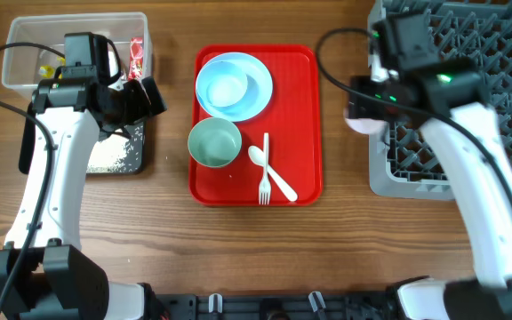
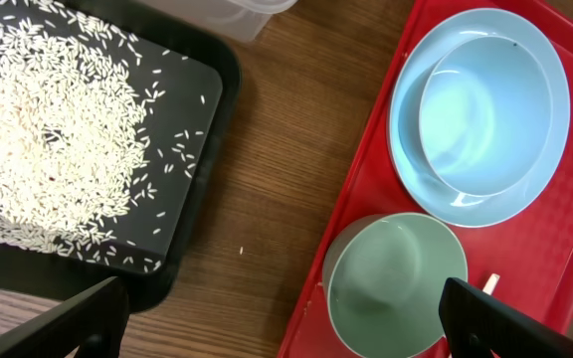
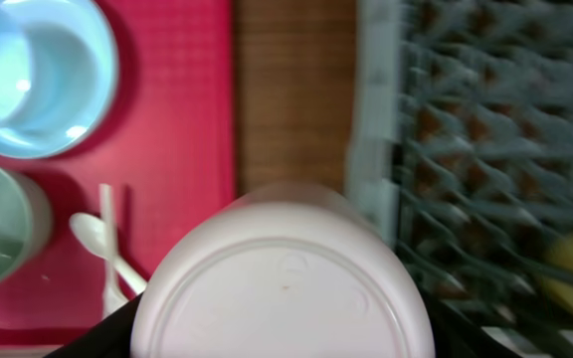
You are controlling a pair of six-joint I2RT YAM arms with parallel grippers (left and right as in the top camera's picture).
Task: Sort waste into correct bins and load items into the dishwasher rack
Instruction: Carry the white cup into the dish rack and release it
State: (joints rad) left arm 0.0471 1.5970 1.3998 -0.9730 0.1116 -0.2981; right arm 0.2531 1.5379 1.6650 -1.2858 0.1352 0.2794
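Wooden table (image 1: 345, 231). Right hand (image 3: 279, 333) clamped on pale pink cup (image 3: 282, 283), centre-right overhead, at left rim of dishwasher rack (image 1: 389, 185); cup may snag that rim, topple. Left hand (image 2: 282, 308) apart, empty.

The overhead view looks straight down on the whole counter (image 1: 345, 222). The left wrist view looks down, close, on the black tray (image 2: 229, 89) and the left part of the red tray (image 2: 376, 199). The right wrist view, equally close, has a cup (image 3: 282, 288) filling its near half and the rack (image 3: 376, 119) on the right. All three share the red tray.
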